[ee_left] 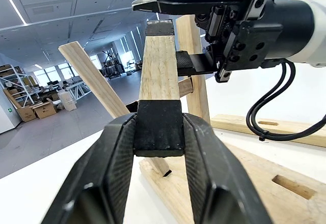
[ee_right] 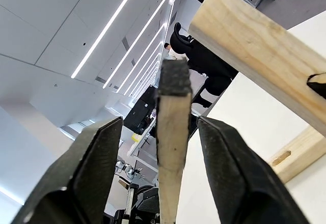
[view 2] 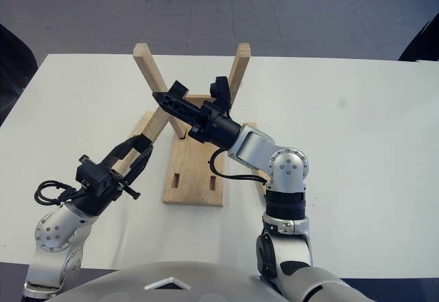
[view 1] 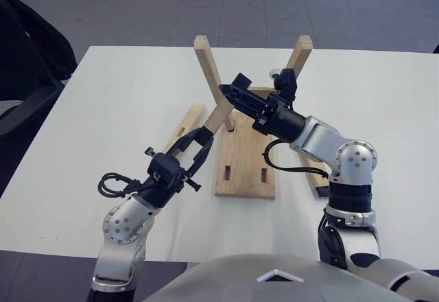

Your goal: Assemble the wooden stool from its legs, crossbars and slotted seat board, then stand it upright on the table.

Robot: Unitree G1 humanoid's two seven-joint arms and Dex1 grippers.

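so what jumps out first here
A slanted wooden crossbar above the seat board, its lower end pinched in the left gripper, with the right gripper open around its upper end. Behind it, two legs stand in a V from the board's far end.

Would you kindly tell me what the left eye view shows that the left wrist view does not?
The left eye view adds a loose leg lying left of the seat board. The left wrist view gives a closer look at the black pad capping the wooden bar, between the left gripper fingers. Both share that bar, the open right gripper and two upright legs.
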